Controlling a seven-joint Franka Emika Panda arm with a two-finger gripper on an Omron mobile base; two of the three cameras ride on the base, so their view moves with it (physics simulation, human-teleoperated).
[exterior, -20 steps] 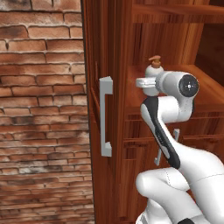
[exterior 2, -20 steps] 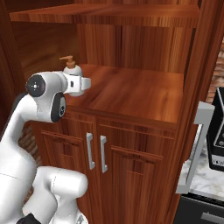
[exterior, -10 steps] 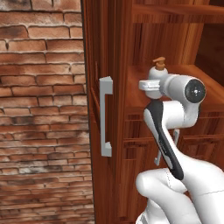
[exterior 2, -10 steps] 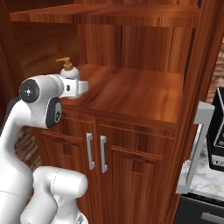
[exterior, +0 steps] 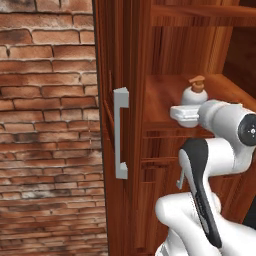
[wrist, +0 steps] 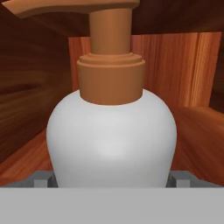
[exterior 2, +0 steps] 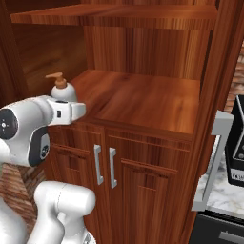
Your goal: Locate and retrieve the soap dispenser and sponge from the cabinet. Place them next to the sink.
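The soap dispenser (exterior: pixel 193 95) (exterior 2: pixel 64 91), a pale rounded bottle with a tan pump, is at the front left of the shelf niche of the reddish-brown cabinet (exterior: pixel 131 50) (exterior 2: pixel 143 102). My gripper (exterior: pixel 183 113) (exterior 2: pixel 75 110) reaches in level from the front. In the hand view the dispenser (wrist: pixel 111 135) sits between the gripper (wrist: pixel 112 180) fingertips (wrist: pixel 42 179), which press against both of its sides; the jaws stand wide but are shut on it. The bottle's base is hidden behind my hand. The sponge and the sink are out of view.
A brick wall (exterior: pixel 50 125) stands left of the cabinet, whose side carries a silver bar handle (exterior: pixel 120 132). Two narrow lower doors with silver handles (exterior 2: pixel 105 166) are below the shelf. At right are an open door's handle (exterior 2: pixel 209 167), a black appliance (exterior 2: pixel 237 143) and marble counter (exterior 2: pixel 220 196).
My hand and the soap dispenser have moved together toward the front edge of the shelf, out of the niche. The cabinet and its handles have kept their places.
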